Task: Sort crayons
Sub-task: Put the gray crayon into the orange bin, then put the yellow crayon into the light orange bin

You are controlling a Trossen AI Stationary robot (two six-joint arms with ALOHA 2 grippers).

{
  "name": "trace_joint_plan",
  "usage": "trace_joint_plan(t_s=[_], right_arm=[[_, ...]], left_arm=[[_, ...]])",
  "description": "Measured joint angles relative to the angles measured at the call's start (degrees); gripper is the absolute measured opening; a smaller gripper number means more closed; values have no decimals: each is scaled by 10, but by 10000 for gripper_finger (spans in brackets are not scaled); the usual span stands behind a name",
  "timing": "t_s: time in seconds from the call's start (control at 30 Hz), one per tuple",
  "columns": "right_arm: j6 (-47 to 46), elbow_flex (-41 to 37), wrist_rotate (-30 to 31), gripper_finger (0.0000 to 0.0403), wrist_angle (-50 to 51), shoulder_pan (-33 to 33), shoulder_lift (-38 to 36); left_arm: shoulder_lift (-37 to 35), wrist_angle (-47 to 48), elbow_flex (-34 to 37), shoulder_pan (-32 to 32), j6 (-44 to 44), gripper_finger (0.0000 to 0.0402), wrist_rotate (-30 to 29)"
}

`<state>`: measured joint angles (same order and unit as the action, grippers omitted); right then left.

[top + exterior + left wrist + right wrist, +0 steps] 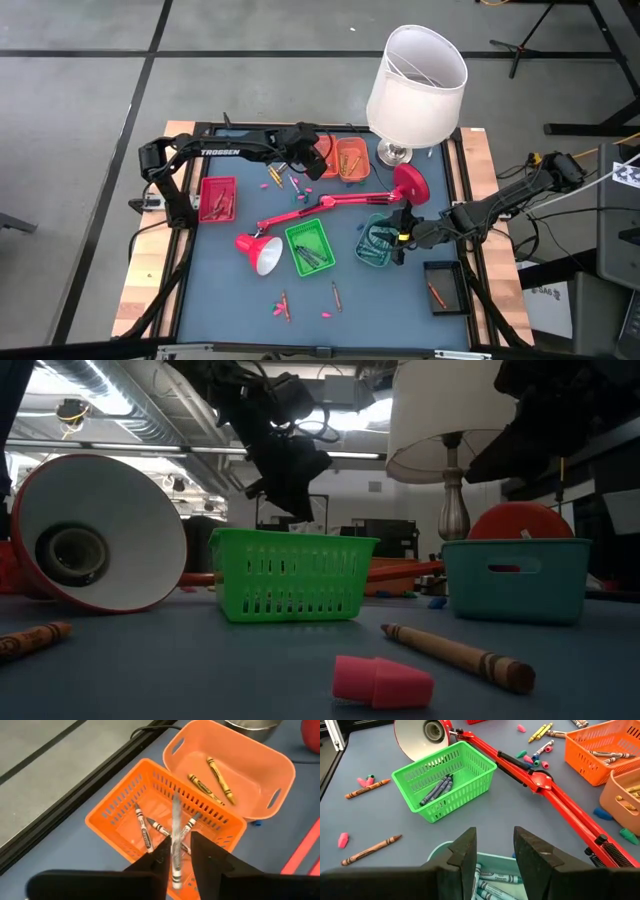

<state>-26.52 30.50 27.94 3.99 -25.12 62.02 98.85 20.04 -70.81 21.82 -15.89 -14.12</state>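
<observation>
Left gripper (175,851): opening, letting a grey crayon (175,837) drop from directly over the orange mesh basket (112,812).
Below the left gripper: three more grey crayons (144,831) lie in that basket; just beyond it an orange tub (260,757) holds yellow crayons (218,774).
Handling: crayons look light, stiff and brittle; the paper wrap gives fair grip; best pinched mid-length.
Loose crayons: a small cluster (285,180) lies just beside the left gripper; brown ones (367,850) lie well off from both.
Obstacle: red desk lamp arm (330,203) runs across the mat between the grippers, crowding the green basket (306,246).
Right gripper (492,851): fingers apart, empty, right above the teal basket (376,243) with teal crayons (492,879) inside.
Beyond the right gripper: black tray (444,286) with one crayon.
</observation>
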Motion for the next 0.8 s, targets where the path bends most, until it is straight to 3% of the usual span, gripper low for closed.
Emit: trace_joint_plan(t_s=[0.3, 0.57, 0.8], right_arm=[[0, 0, 0, 127, 1, 0, 0], [0, 0, 0, 127, 4, 0, 0], [0, 0, 0, 127, 4, 0, 0]], left_arm=[[0, 23, 0, 46, 65, 105, 4], [0, 190, 0, 126, 81, 93, 105], [0, 328, 1, 142, 257, 71, 124]])
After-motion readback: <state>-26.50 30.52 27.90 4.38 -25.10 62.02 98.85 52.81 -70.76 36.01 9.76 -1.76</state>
